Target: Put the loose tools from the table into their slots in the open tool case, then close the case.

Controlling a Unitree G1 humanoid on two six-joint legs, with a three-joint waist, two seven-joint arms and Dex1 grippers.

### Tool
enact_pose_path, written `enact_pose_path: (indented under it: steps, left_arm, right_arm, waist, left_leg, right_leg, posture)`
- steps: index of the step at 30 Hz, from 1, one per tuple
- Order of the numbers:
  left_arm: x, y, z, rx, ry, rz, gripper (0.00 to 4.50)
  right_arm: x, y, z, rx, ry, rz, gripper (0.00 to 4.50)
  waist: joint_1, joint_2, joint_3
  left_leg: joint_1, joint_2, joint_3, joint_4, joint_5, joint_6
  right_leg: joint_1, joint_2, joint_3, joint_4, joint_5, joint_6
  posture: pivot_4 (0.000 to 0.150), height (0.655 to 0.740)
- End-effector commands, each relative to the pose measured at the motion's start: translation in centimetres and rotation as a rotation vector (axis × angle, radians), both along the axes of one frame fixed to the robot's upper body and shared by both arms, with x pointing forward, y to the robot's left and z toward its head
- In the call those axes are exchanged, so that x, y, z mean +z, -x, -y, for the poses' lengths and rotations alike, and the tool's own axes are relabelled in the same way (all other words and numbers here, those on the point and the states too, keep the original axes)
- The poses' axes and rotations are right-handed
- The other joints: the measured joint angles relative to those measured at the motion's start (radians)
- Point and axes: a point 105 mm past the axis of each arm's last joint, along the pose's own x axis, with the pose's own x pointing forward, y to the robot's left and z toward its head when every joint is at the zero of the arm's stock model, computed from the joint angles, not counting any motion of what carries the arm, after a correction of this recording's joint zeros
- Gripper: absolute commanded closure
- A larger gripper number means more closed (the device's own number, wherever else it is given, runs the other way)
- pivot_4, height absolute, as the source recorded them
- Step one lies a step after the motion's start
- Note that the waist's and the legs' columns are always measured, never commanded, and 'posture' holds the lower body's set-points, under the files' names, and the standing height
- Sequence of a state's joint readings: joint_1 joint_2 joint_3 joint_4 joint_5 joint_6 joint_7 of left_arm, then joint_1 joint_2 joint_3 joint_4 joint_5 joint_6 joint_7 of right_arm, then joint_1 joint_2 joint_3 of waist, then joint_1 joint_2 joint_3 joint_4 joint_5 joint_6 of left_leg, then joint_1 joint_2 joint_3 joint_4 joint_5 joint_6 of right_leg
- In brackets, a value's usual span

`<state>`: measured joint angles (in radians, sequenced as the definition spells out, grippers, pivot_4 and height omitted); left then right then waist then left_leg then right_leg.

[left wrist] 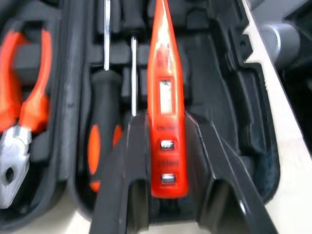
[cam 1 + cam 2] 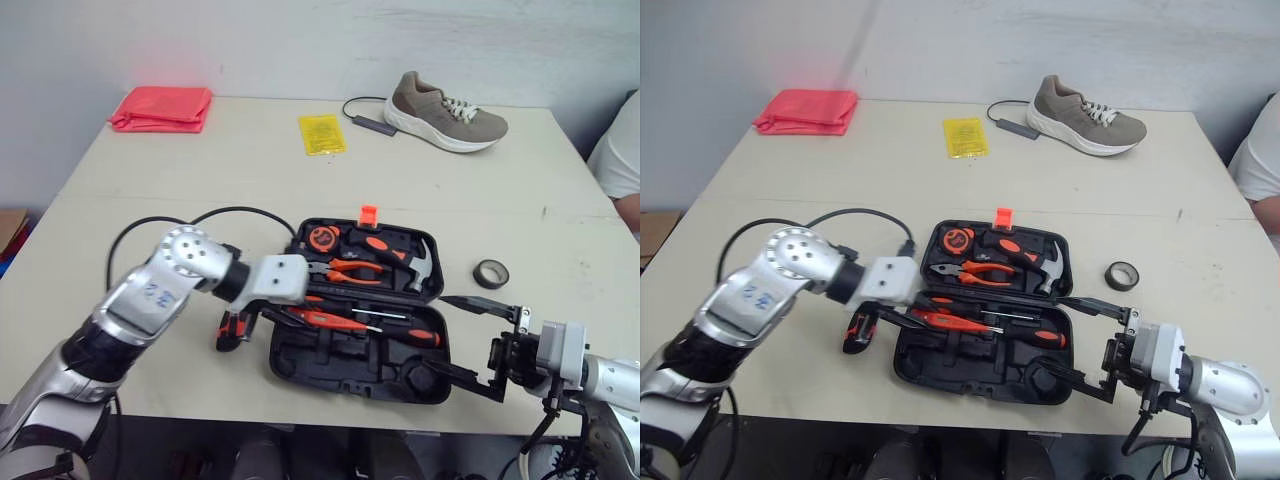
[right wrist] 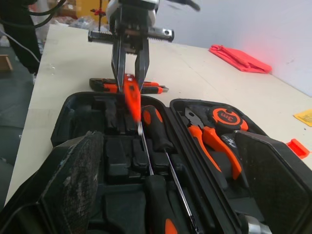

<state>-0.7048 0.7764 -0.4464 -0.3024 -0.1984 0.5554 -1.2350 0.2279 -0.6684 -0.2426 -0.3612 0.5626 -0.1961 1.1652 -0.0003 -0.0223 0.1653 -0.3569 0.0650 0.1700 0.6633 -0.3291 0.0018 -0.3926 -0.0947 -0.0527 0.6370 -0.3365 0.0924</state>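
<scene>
The black tool case [image 2: 300, 355] lies open near the table's front edge. It holds a tape measure [image 2: 323, 238], orange pliers [image 2: 352, 270], a hammer [image 2: 420, 262] and screwdrivers [image 2: 405, 336]. My left gripper [image 1: 167, 121] is shut on an orange tester pen [image 2: 328, 321] and holds it over the case's left front part, tip slanting down toward the slots [image 3: 131, 100]. A black and orange utility knife [image 2: 229, 329] lies on the table just left of the case. My right gripper [image 2: 437, 335] stands open at the case's right front corner, with nothing between its fingers.
A roll of black tape [image 2: 491, 273] lies right of the case. Farther back are a grey shoe [image 2: 445, 112], a yellow packet [image 2: 322, 133], a red cloth [image 2: 162, 108] and a black cable [image 2: 180, 222]. A person's sleeve [image 2: 622, 150] shows at the right edge.
</scene>
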Motion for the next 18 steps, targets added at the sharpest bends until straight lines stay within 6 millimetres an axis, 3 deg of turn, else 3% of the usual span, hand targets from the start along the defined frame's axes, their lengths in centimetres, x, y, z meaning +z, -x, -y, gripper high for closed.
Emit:
enact_pose_path:
  steps: [1,18]
  left_arm:
    - [-0.5,-0.2,0.5,-0.015,-0.063,0.045,4.18]
    - [-2.7,-0.7,-0.6,0.052,-0.199,0.055,4.18]
  right_arm:
    - [0.9,0.8,-0.1,-0.013,0.010,0.039,0.00]
    - [0.8,1.4,0.5,-0.066,0.025,0.036,0.00]
  waist:
    - [-0.001,0.000,0.000]
    - [0.000,0.000,0.000]
  left_leg:
    - [0.000,0.000,0.000,0.000,0.000,0.000]
    - [0.000,0.001,-0.001,0.001,0.000,0.000]
  right_leg:
    - [0.000,0.000,0.001,0.000,0.000,0.000]
    - [0.000,-0.001,0.003,0.001,0.000,0.000]
  posture:
    - [0.150,0.7400]
    - [0.150,0.7400]
